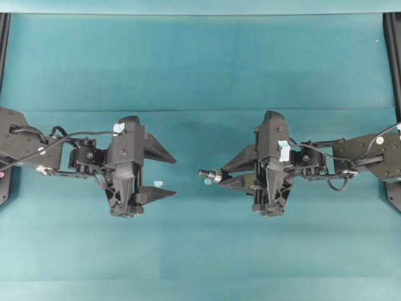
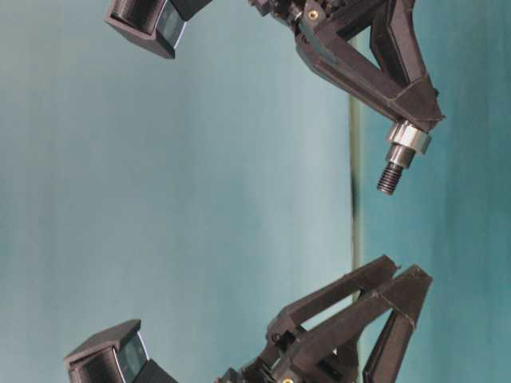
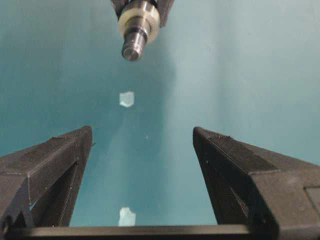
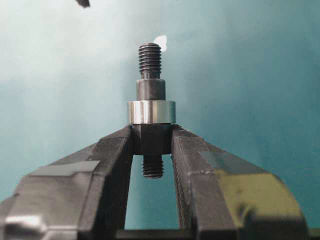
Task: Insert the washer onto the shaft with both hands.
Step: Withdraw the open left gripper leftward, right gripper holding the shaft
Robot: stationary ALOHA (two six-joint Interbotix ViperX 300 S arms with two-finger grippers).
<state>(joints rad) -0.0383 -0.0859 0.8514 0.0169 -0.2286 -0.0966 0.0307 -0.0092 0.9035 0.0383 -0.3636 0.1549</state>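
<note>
Two black robot grippers are facing each other above a teal, cloth-like surface, tips well apart. The right gripper is pinching the short dark grey metal shaft between its pointed, lattice-framed plastic fingers, which are pressing against the shaft's thicker middle collar from both sides. The shaft is a stepped rod: a threaded tip, a smooth narrower neck, the collar, and a second threaded stub showing behind the fingers in the right wrist view. The silvery-grey metal washer, a smooth polished ring, is sitting on the shaft, resting against the collar just ahead of the fingertips, with the neck and threaded end sticking out beyond it.

In the overhead view the shaft's long axis is lying roughly level, in line with the right gripper, its threaded tip pointing left toward the left gripper. In the left wrist view the same end is pointing almost straight at the camera, ringed by the bright washer.

The left gripper's matte black triangular fingers are spread wide and holding nothing, with bare teal showing between them. Two tiny pale whitish bits are lying on the surface beneath the gap between the arms. Pale blue tape tags and black cables are running along both wrists.
</note>
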